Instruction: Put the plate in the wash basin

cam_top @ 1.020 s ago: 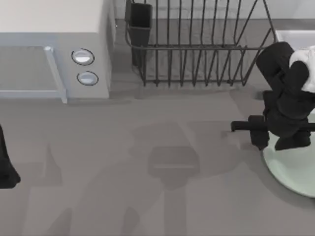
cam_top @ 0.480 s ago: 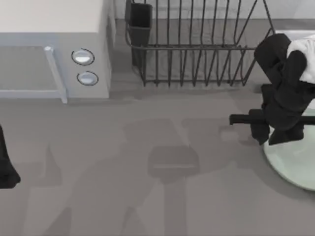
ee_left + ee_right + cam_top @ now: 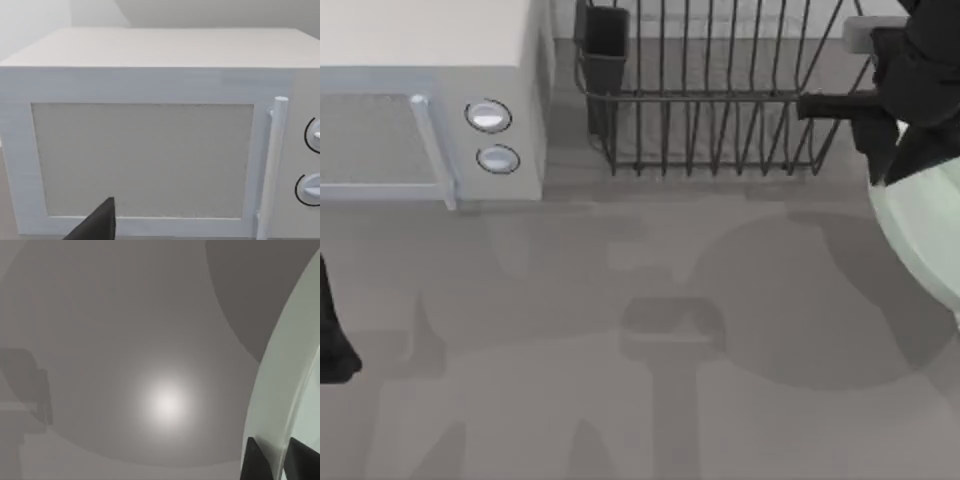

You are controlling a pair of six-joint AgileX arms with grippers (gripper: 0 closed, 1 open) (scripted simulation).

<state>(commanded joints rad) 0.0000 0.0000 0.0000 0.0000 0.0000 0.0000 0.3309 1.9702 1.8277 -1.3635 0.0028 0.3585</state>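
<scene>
Fingertips (image 3: 257,460) of my right gripper (image 3: 272,460) are pinched on the rim of the plate (image 3: 280,390), one on each face with the thin edge between them, so the plate hangs from that grip and I can carry it clear of the table (image 3: 125,340). From above, the plate (image 3: 925,225) sits at the table's right edge, casting a broad shadow below, which suggests it is lifted. Beyond it stands the dish rack (image 3: 720,90); the wash basin's white rim (image 3: 858,30) peeks out behind my right gripper (image 3: 885,165), my likely destination. My left arm is parked at the left, facing the microwave (image 3: 150,125); whether its fingers are parted I cannot tell.
</scene>
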